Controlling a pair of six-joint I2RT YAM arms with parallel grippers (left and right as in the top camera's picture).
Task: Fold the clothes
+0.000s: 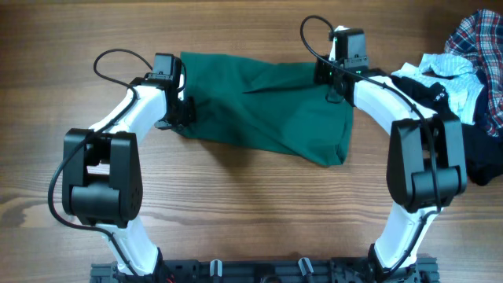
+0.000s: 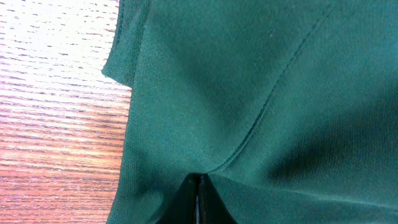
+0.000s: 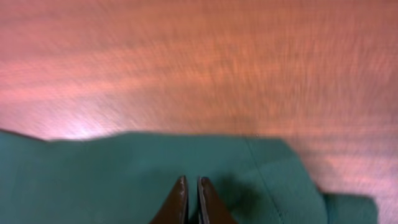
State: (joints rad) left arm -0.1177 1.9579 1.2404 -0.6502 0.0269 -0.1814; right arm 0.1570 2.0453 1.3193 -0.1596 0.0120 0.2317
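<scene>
Desk: bare wood runs wide along the near side of the green garment, between the two arms. A narrower strip of wood shows beyond its far edge. Room is tighter to the right, where a heap sits at the desk's right edge. In it we see the plaid shirt at the far corner, the white piece against it, and the black garment nearer the robot's base, partly behind the right arm. The heap lies just beside the green garment's right end; we cannot tell whether they touch.

Left gripper: at the garment's left end, just inside the hem. Its fingers are pressed together and pinch green cloth, and a stitched seam and creases run into the tips. Wood shows left of the hem.

Right gripper: at the garment's far right corner, fingers drawn together to a thin slit, tips over green cloth near its far edge. That view is blurred, so we cannot tell whether cloth is caught between them.

Garment: plain dark green, spread crosswise as a slanted band. The left end lies flat; the right end is rumpled with diagonal folds.
</scene>
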